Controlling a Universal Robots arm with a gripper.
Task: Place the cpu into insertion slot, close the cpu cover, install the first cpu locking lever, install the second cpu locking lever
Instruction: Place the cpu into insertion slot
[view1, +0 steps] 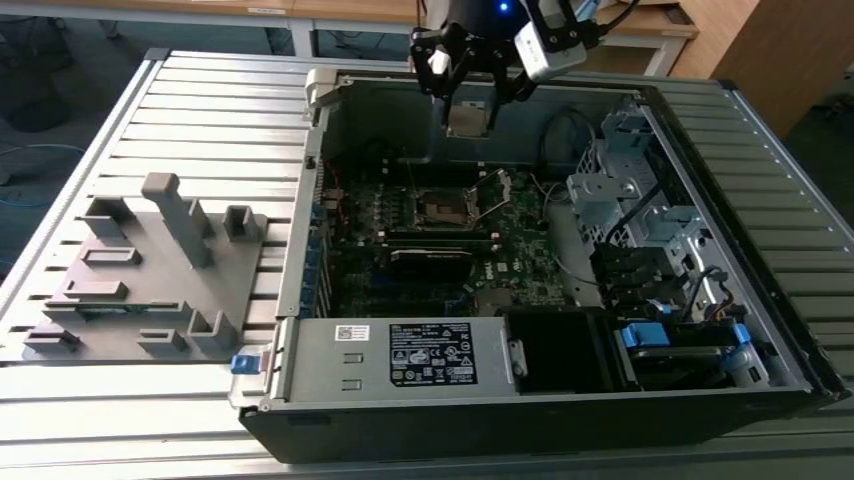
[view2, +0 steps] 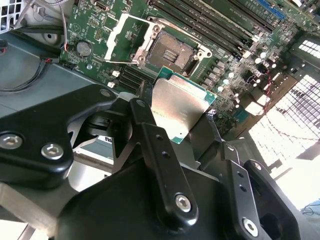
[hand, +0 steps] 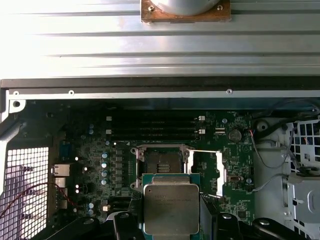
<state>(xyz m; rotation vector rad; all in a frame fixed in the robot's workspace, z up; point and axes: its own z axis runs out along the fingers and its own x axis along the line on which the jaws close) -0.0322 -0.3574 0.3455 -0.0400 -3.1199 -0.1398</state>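
Second wrist view: the two black fingers (view2: 150, 135) were closed on opposite edges of the cpu (view2: 182, 107). The chip sat between their tips with its silver-grey top exposed and its green border projecting past them. Beyond the chip, and clear of it, lay the insertion slot (view2: 172, 50), its dark centre bare. The cpu cover (view2: 114, 37) stood open on its hinge beside the slot. First wrist view: the held chip hid part of the slot's rim.

Exterior view: the gripper (view1: 467, 108) pointed downward from the arm entering at the upper edge. It held the chip over the green motherboard (view1: 527, 265), apart from the slot, inside the open computer case (view1: 374, 120). The case lay on its side on the slatted metal desk (view1: 214, 110). A grey moulded fixture (view1: 147, 270) lay on the desk at the exterior view's left.
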